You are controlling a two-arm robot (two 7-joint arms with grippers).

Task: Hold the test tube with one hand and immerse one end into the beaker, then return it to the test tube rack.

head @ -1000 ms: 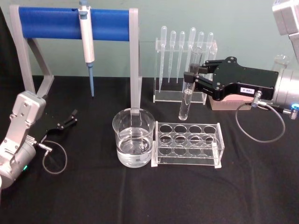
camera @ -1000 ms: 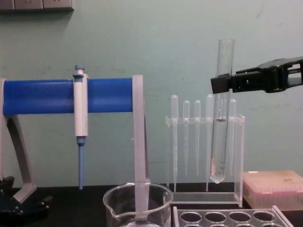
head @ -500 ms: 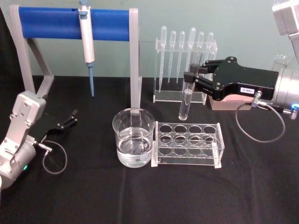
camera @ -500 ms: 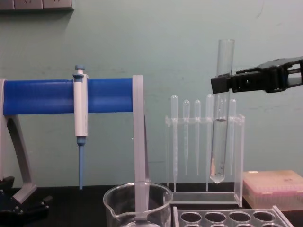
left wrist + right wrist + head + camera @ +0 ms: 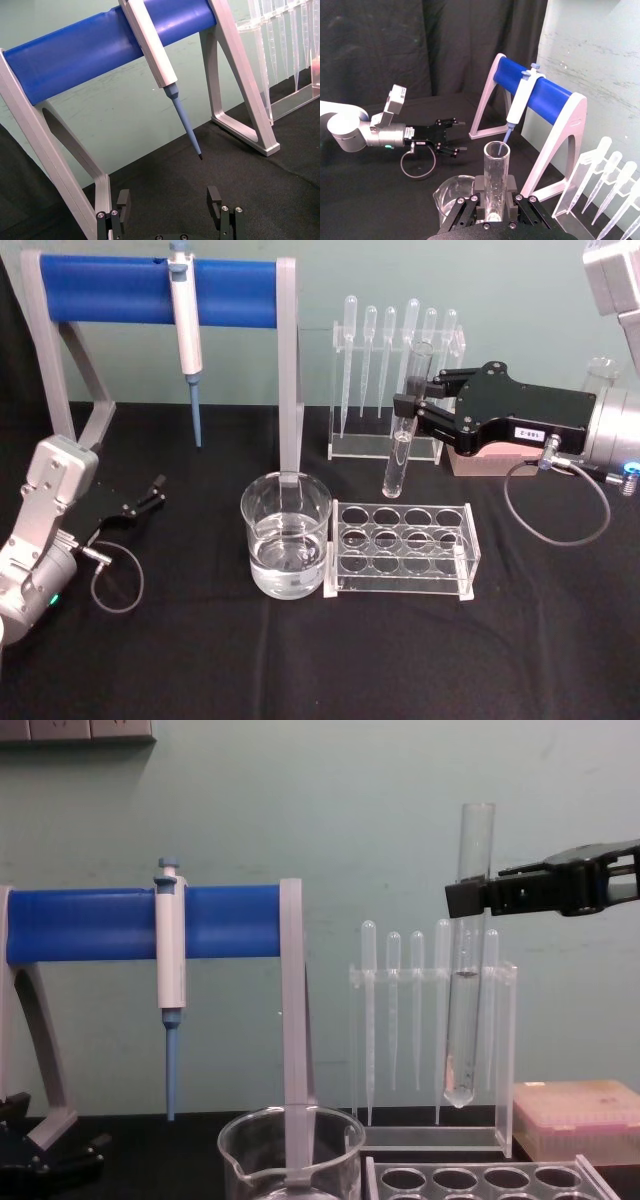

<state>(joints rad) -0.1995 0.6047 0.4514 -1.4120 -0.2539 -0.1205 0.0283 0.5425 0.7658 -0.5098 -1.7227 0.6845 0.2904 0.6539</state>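
Unmoved: one test tube [image 5: 397, 458] tight in right jaws; left jaws apart; one beaker [image 5: 258, 536]

A black-covered desk [image 5: 300, 660] stands against a pale green wall. At its back left, a white-and-blue pipettor [image 5: 185, 300] hangs upright on the blue bar [image 5: 110, 288] of a grey-legged stand, tip down, clear of the cloth. Farther right, thin pipettes [image 5: 390, 345] hang bulbs-up in a clear holder [image 5: 385, 447], with a pink box [image 5: 580, 1118] just beside it.
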